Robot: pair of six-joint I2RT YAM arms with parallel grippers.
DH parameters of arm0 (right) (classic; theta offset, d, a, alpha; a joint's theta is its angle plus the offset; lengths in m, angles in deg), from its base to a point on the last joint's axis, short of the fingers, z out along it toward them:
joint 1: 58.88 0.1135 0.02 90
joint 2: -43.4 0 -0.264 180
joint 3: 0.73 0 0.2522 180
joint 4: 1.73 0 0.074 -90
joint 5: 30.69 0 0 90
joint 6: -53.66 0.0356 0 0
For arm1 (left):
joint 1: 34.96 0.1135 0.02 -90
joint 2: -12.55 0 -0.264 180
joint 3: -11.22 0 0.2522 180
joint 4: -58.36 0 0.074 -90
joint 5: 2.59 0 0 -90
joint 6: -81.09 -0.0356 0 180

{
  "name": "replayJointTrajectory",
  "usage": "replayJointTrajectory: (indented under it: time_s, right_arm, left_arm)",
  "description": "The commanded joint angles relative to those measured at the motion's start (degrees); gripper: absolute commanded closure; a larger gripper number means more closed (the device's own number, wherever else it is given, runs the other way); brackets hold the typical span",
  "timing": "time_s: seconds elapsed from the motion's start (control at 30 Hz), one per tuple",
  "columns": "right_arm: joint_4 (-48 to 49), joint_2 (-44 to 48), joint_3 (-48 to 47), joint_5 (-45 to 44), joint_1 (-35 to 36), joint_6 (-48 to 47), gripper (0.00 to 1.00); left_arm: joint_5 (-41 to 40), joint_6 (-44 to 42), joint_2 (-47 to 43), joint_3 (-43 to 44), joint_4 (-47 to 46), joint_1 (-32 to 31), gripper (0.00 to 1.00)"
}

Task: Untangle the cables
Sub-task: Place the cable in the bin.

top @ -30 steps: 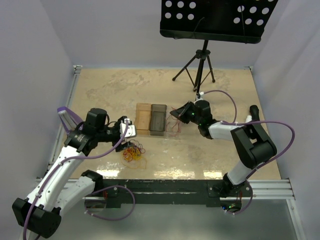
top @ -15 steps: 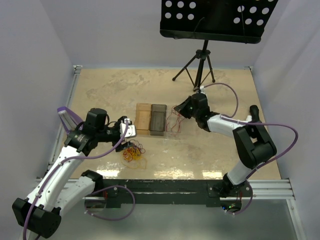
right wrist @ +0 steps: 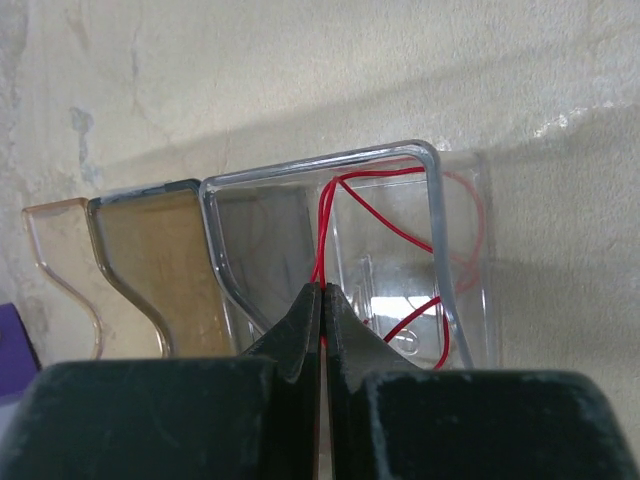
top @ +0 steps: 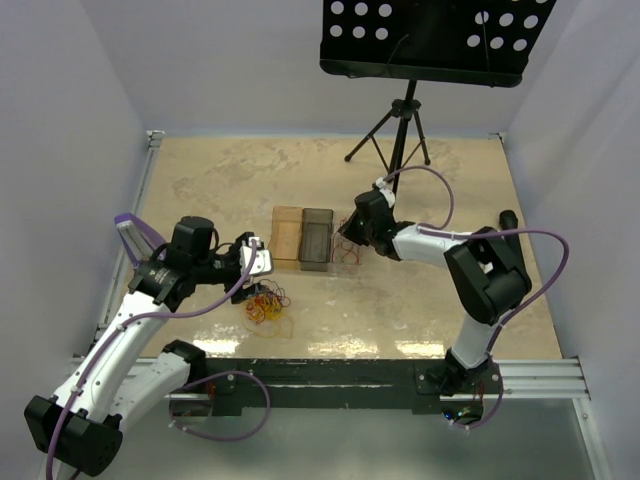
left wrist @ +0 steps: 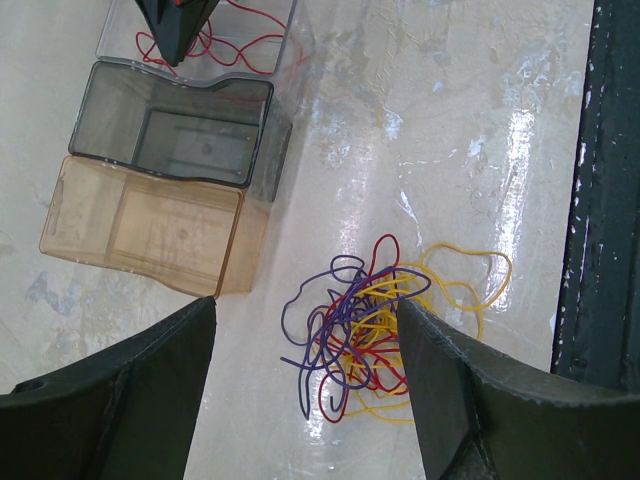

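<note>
A tangle of thin yellow, red and purple cables (top: 266,305) (left wrist: 380,340) lies on the table near the front edge. My left gripper (top: 255,262) (left wrist: 305,310) hovers above it, open, with the tangle showing between its fingers and nothing held. One red cable (right wrist: 380,220) (left wrist: 240,45) hangs in loops inside the clear bin (right wrist: 436,200) (top: 347,250). My right gripper (top: 352,228) (right wrist: 322,290) is shut on that red cable just above the bin's rim.
A dark grey bin (top: 316,238) (left wrist: 262,130) and an orange bin (top: 286,236) (left wrist: 140,225) stand empty, side by side, left of the clear one. A music stand's tripod (top: 400,130) stands at the back. A black rail (top: 330,380) (left wrist: 610,200) runs along the near edge.
My right gripper has come down and turned with the red cable and now sits over the clear bin. The left arm has not moved.
</note>
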Motion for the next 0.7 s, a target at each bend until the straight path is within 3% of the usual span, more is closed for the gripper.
replayJointTrajectory:
  time_s: [0.0,0.13,0.23,0.4,0.57,0.67]
  right_arm:
    - [-3.35,0.29,-3.05,-4.75,0.60,-1.17,1.00]
    - [-5.46,1.86,-5.15,-5.98,1.30,-2.84,0.97]
    - [-7.57,4.41,-6.65,-7.73,2.27,-3.98,0.77]
    - [-11.00,6.08,-6.83,-9.06,2.45,-5.13,0.61]
    - [-10.03,6.61,-5.34,-7.91,3.06,-5.04,0.57]
    - [-10.73,7.93,-6.39,-8.70,3.94,-5.13,0.61]
  left_arm:
    - [0.83,-0.11,-0.22,-0.38,-1.68,0.14,0.23]
    - [0.66,-0.20,-0.39,-0.38,-1.59,0.14,0.23]
    - [0.57,-0.20,-0.48,-0.30,-1.60,0.14,0.23]
    - [1.18,0.24,-0.30,0.14,-1.59,0.14,0.23]
    - [1.36,0.50,-0.13,0.58,-1.59,0.14,0.22]
    - [1.27,0.68,-0.04,0.93,-1.59,0.14,0.22]
